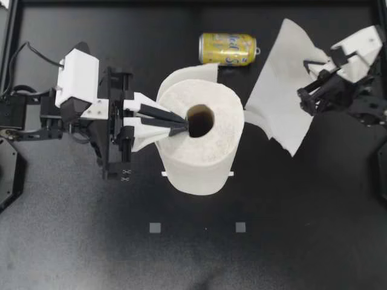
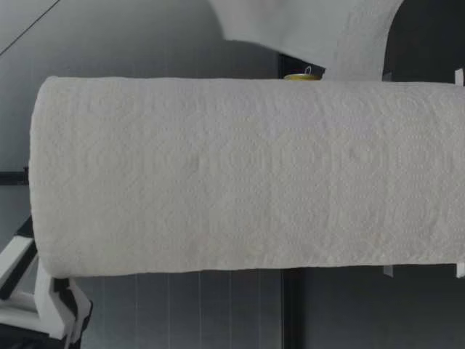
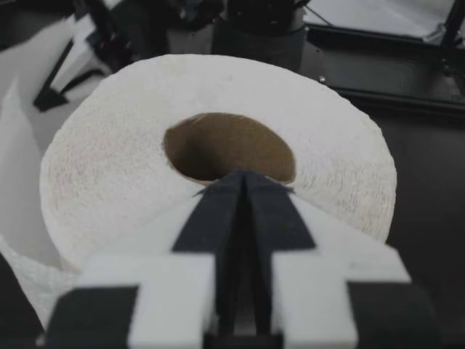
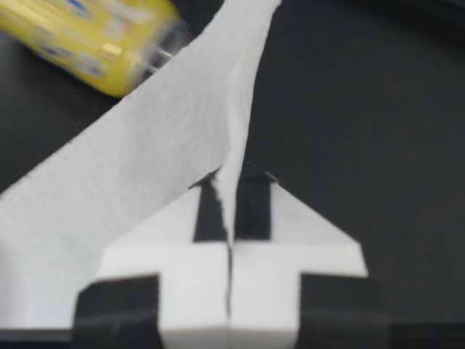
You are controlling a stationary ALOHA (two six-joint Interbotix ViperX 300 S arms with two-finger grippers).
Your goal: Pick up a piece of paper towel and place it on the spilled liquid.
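My right gripper point(image 1: 308, 66) is pinched shut on the sheet point(image 1: 275, 96). The can point(image 1: 228, 48) lies at its 9 o'clock. I see no spill. My left gripper point(image 1: 184, 124), shut and empty, rests on the roll point(image 1: 205, 151).

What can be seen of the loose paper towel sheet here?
The loose sheet is thin white paper with ragged torn edges. It is creased where my right gripper is shut on one edge. It spreads between the yellow can and that gripper. One corner is near the roll; contact there is unclear.
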